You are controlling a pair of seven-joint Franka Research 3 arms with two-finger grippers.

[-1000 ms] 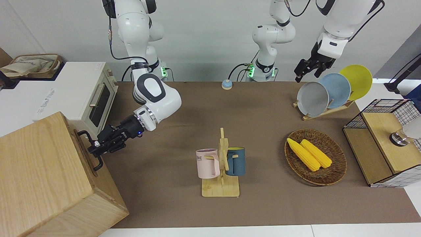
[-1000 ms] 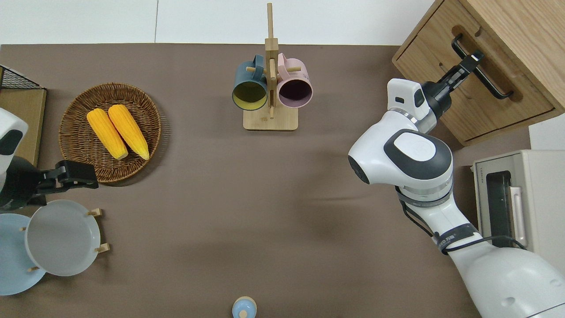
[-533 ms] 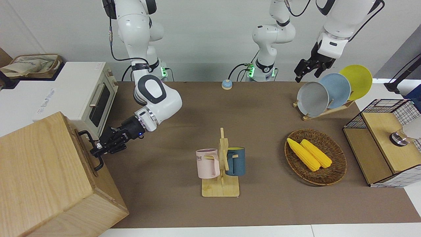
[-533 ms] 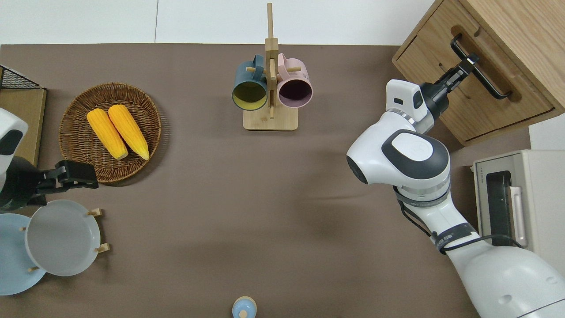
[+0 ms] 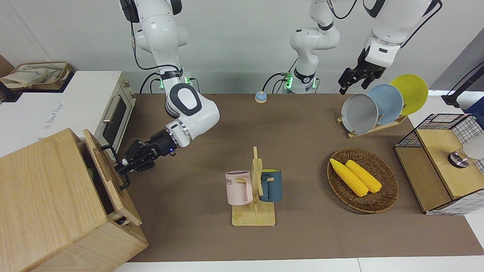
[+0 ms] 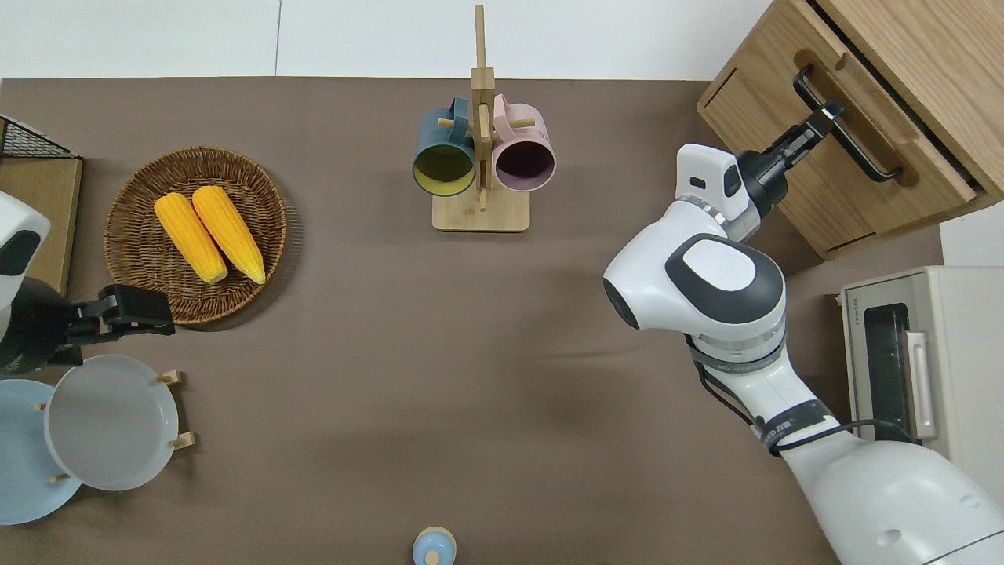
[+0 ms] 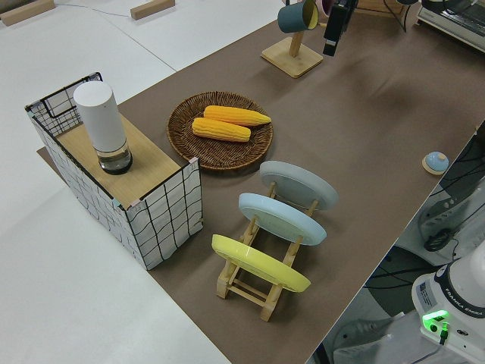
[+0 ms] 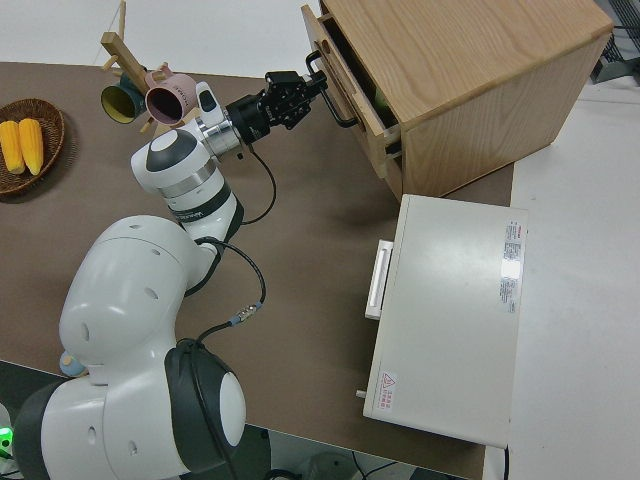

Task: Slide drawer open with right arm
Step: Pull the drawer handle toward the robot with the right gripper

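The pale oak cabinet (image 5: 45, 196) stands at the right arm's end of the table, also in the overhead view (image 6: 925, 39). Its wide light-wood drawer (image 5: 101, 166) sticks partly out, with a dark gap showing between its front and the cabinet. My right gripper (image 5: 121, 166) is shut on the drawer's black bar handle (image 5: 113, 151). The grip also shows in the overhead view, gripper (image 6: 823, 119) on handle (image 6: 859, 145), and in the right side view (image 8: 303, 88). The left arm is parked, its gripper (image 5: 351, 82) open and empty.
A white toaster oven (image 5: 109, 113) stands beside the cabinet, nearer to the robots. A mug rack (image 5: 254, 189) with two mugs stands mid-table. A basket of corn (image 5: 362, 179), a plate rack (image 5: 378, 104) and a wire crate (image 5: 442, 162) are at the left arm's end.
My right gripper has pulled back toward mid-table with the handle in it. The drawer has slid partly out of the cabinet. The left arm has not moved.
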